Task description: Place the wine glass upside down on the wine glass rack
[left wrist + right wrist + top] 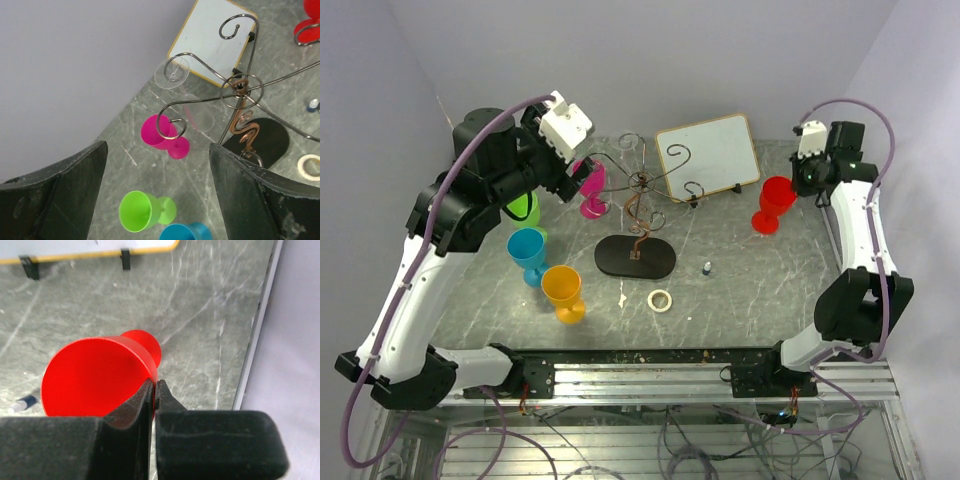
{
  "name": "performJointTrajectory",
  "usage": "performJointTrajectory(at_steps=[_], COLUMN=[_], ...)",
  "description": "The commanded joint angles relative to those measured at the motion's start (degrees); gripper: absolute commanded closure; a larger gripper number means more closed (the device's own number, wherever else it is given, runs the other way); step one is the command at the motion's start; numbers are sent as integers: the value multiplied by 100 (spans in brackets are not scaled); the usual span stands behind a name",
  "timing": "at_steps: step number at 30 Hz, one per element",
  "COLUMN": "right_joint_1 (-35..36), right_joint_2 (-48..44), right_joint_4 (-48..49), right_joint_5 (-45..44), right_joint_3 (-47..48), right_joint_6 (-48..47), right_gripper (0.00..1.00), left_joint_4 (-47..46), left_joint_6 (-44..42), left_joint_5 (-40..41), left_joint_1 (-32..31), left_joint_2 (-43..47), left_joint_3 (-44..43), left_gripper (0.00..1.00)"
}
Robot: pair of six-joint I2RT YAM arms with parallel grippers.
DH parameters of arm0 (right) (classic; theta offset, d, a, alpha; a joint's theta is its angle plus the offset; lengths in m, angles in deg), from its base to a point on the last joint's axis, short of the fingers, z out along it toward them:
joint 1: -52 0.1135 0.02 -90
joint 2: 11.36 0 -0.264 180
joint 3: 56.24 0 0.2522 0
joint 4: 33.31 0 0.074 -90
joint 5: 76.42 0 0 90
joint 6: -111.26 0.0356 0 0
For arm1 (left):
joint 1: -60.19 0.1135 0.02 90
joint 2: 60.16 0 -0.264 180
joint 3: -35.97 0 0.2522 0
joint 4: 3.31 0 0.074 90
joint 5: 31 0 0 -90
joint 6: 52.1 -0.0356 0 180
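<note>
The wine glass rack point(642, 183), thin dark wire with curled arms, rises from a black oval base point(635, 256) mid-table; its hub shows in the left wrist view point(240, 90). A clear wine glass point(172, 73) hangs upside down from one curled arm, faint in the top view point(633, 143). My left gripper point(575, 182) is open and empty, raised left of the rack above a magenta glass point(159, 131); its jaws point(157, 147) stand wide apart. My right gripper point(155, 387) is shut on the rim of a red glass point(95, 375) standing at the far right point(772, 205).
A green glass point(136, 211), a blue glass point(527, 250) and an orange glass point(563, 290) stand at the left. A white board point(708, 150) leans at the back. A tape ring point(660, 300) and a small blue-capped item point(707, 267) lie near the base.
</note>
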Motion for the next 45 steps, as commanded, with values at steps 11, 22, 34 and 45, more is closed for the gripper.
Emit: performJointTrajectory(at_steps=[11, 22, 34, 45], right_joint_1=[-11, 101, 190, 235], right_joint_2=[-761, -971, -1180, -978], right_joint_4=[-499, 911, 3163, 3687], right_joint_5=[1263, 2812, 3871, 4453], right_joint_3=[2390, 2909, 2471, 2651], right_joint_6=[593, 1988, 3562, 4200], right_gripper=[100, 100, 100, 100], left_joint_4=[-400, -376, -1257, -2689], left_joint_6=[2293, 2904, 4578, 6000], left_joint_5=[-1264, -1902, -2892, -3163], left_joint_1=[601, 604, 561, 477], left_joint_2=[-447, -1573, -2205, -2507], left_joint_3=[-605, -1509, -1816, -1629], left_gripper=[16, 21, 27, 23])
